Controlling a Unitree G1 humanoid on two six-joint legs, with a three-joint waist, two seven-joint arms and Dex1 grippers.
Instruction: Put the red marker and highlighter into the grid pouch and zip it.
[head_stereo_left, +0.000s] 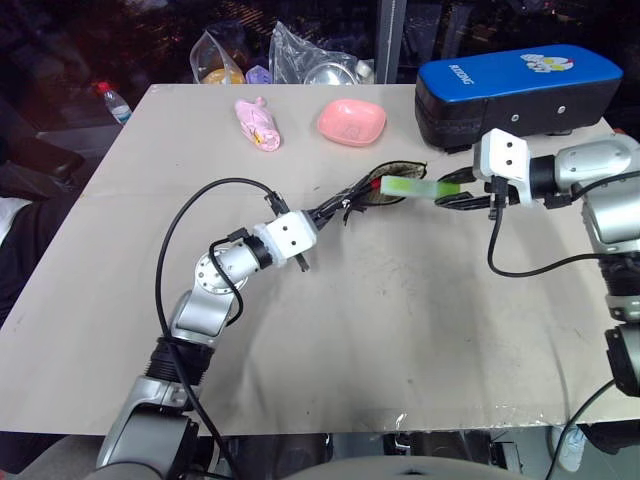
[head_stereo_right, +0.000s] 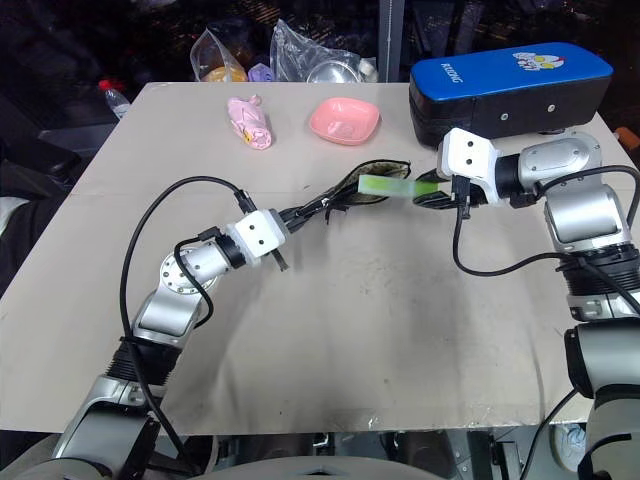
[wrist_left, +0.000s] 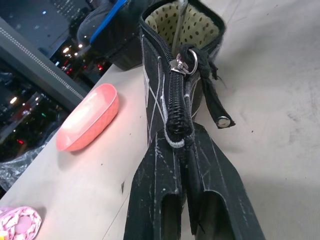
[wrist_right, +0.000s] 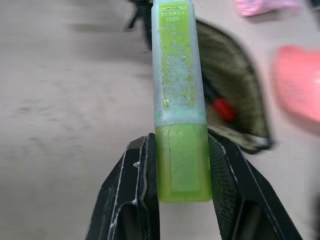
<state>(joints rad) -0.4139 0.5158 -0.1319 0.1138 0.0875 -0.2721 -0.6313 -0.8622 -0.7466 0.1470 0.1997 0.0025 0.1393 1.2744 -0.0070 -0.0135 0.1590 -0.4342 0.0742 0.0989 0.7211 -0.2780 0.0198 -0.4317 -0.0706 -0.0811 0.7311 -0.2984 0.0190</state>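
The right gripper (wrist_right: 182, 165) squeezes the chunky light-green highlighter (wrist_right: 179, 90). The left gripper (wrist_left: 185, 165) pinches the black grid fabric pouch (wrist_left: 165, 80) open. A bump on its rim could knock the highlighter loose.

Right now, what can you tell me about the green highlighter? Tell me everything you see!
The highlighter is short, chunky, plastic-looking: a solid light-green end and a paler, see-through end with tiny print. The right gripper pinches its solid end between two black fingers, holding it above the table. It lies nearly level, its pale end pointing at the grid pouch, whose mouth gapes open. It isn't inside yet.
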